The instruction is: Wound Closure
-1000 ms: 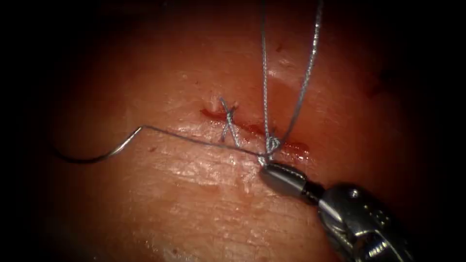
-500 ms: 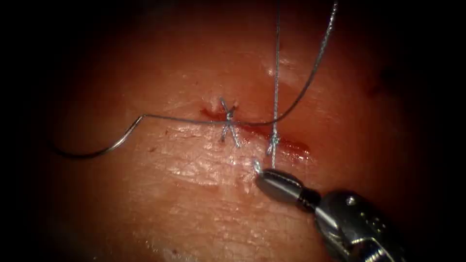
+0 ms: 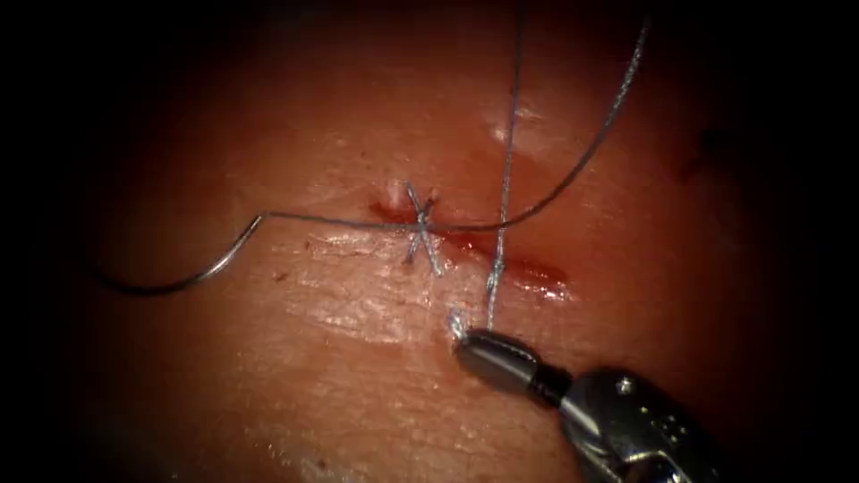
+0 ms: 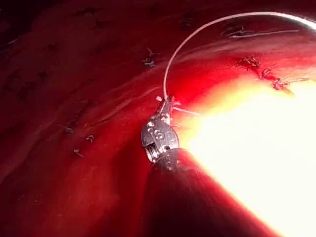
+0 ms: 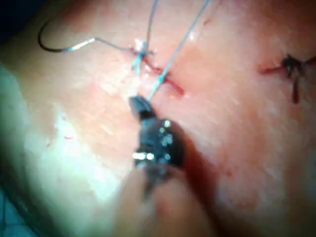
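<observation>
My right tool (image 3: 463, 338) sits just below the cut (image 3: 528, 268), jaws shut on the short end of the thread (image 3: 506, 179), which runs taut from there across the cut and upward. A second strand leaves the needle's tail, crosses the cut and climbs to the right. The curved needle (image 3: 179, 284) lies free on the tissue (image 3: 358, 385) left of the cut, held by neither tool and not in the tissue. In the left wrist view my left tool (image 4: 167, 102) is shut on the thread (image 4: 197, 34). The right wrist view shows the right tool (image 5: 136, 102) and needle (image 5: 54, 48).
A finished stitch with crossed cut ends (image 3: 420, 228) sits on the cut's left part. Red fluid lines the cut. Another tied stitch (image 5: 291, 66) lies further along in the right wrist view, and several older stitches (image 4: 252, 61) mark the tissue in the left wrist view.
My right tool has drawn down and to the left, away from the cut, with the thread end. The small loop at the cut has pulled tight and the needle-side strand has lifted and straightened.
</observation>
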Robot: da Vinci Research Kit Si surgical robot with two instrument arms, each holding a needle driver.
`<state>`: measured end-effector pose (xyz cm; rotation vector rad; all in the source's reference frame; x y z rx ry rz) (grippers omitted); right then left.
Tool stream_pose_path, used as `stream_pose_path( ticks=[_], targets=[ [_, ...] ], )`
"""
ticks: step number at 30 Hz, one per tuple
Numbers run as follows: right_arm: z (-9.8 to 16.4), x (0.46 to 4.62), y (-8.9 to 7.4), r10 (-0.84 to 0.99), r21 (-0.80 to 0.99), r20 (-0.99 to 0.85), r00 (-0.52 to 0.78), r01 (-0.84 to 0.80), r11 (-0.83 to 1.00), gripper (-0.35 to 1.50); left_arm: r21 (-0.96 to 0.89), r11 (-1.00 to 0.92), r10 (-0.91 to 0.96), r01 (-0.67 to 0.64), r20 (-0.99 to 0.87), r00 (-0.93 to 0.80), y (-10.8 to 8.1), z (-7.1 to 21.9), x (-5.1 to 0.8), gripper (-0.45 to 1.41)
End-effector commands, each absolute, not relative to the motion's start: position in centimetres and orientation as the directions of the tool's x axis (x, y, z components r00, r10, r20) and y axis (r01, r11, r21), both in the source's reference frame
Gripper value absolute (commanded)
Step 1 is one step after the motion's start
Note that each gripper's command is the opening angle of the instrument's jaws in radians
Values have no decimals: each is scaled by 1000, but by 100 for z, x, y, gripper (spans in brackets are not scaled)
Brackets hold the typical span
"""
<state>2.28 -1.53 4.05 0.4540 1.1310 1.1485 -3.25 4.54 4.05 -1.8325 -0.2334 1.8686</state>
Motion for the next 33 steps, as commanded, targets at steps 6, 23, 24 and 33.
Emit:
stream_pose_path(
  ticks=[6, 23, 24, 33],
  targets=[
    [411, 235, -164, 905, 815, -424, -42, -453, 361, -35, -449, -860, 454, -241, -890, 39, 466, 406, -334, -45],
    [414, 248, -184, 921, 844, -389, -16, -406, 349, -35, -407, -867, 422, -286, -907, 12, 471, 406, -344, -45],
    [414, 248, -185, 921, 844, -390, -17, -407, 350, -35, -407, -867, 422, -287, -907, 12, 471, 406, -344, -45],
    [415, 250, -193, 928, 856, -372, -7, -390, 340, -35, -406, -865, 422, -296, -907, 11, 472, 406, -347, -45]
  ],
)
